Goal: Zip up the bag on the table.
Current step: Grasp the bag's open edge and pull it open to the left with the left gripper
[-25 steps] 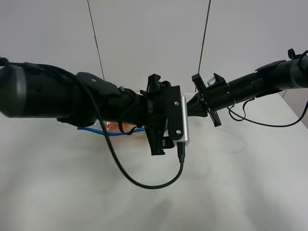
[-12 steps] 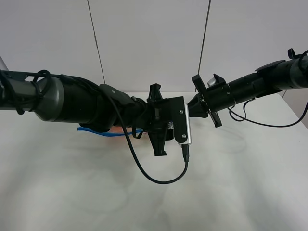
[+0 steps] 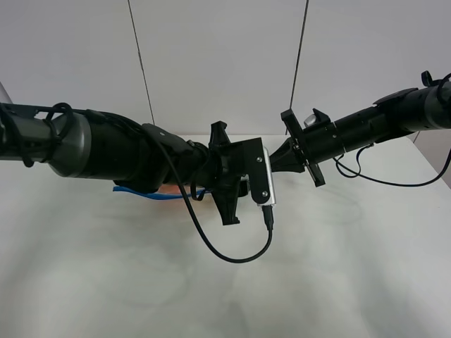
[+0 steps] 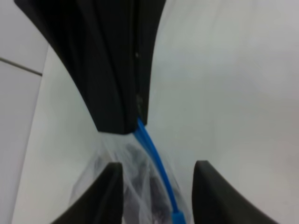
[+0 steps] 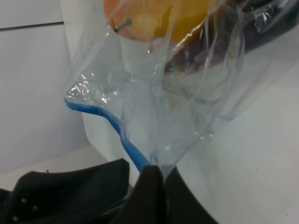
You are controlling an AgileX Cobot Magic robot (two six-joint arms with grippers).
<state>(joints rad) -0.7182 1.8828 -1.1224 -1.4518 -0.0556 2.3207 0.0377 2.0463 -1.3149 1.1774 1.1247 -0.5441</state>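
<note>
The clear bag (image 5: 187,70) holds orange, yellow and dark items; its blue zip strip (image 5: 119,135) runs to my right gripper (image 5: 156,175), which is shut on the strip's end. In the left wrist view the right gripper's fingers (image 4: 121,93) pinch the blue strip (image 4: 156,158). My left gripper (image 4: 159,164) is part shut, one finger on each side of the strip, not touching it. In the high view the left gripper (image 3: 229,176) and arm hide most of the bag (image 3: 173,190); only the orange and a piece of blue strip (image 3: 130,190) show. The right gripper (image 3: 285,156) meets it from the right.
The white table (image 3: 338,267) spreads wide around the bag. A black cable (image 3: 225,253) loops down from the left wrist over the table. Two thin cords (image 3: 141,63) hang in front of the white back wall.
The left arm has dropped lower and its gripper has shifted a little to the left along the bag. The right arm and its hold have not moved.
</note>
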